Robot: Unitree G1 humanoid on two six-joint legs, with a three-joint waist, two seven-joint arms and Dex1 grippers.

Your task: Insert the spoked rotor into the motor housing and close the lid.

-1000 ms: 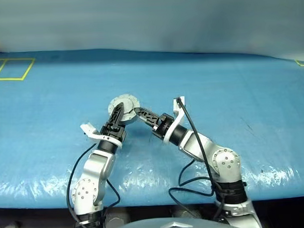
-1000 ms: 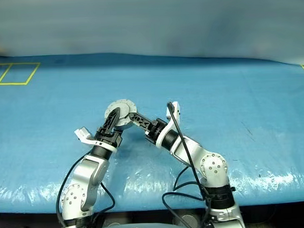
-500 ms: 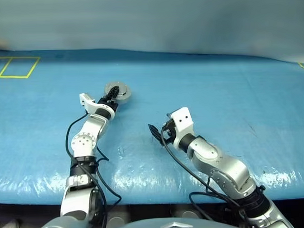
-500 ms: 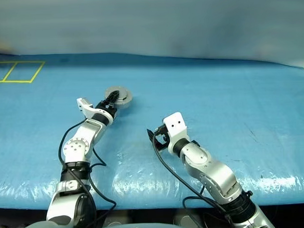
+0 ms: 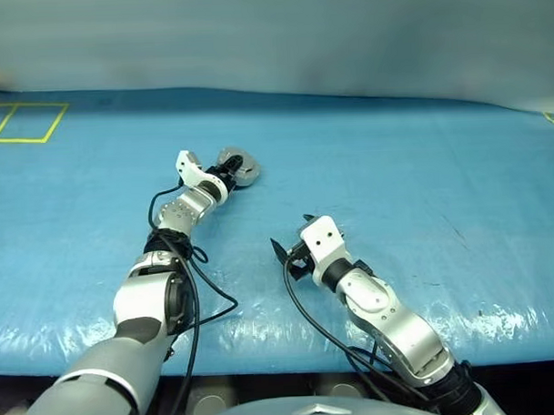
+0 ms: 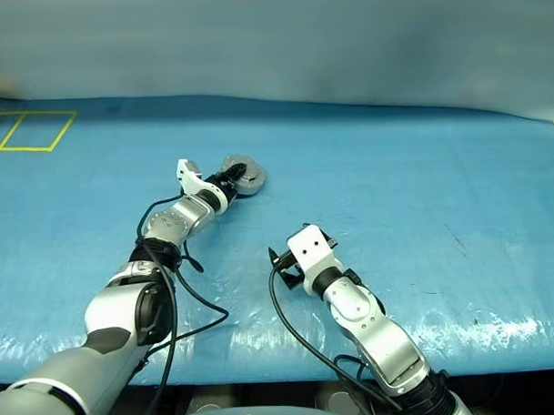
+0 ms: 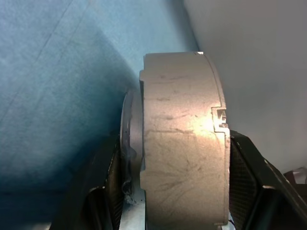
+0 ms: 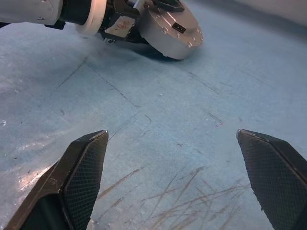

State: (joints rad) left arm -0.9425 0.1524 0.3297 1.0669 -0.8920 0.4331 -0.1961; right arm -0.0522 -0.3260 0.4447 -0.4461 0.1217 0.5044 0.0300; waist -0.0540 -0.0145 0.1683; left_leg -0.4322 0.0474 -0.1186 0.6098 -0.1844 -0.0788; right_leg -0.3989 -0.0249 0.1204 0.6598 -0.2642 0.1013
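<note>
The motor housing, lid on, now sits farther toward the desk's far edge, my left gripper clamped on its sides. I've pulled the right gripper back toward the near edge, jaws wide apart and empty; assembly looks done.

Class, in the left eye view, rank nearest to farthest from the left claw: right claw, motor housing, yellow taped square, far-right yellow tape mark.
1. motor housing, in the left claw's grip.
2. right claw, toward the front edge.
3. yellow taped square, far left.
4. yellow tape mark, far right.
</note>
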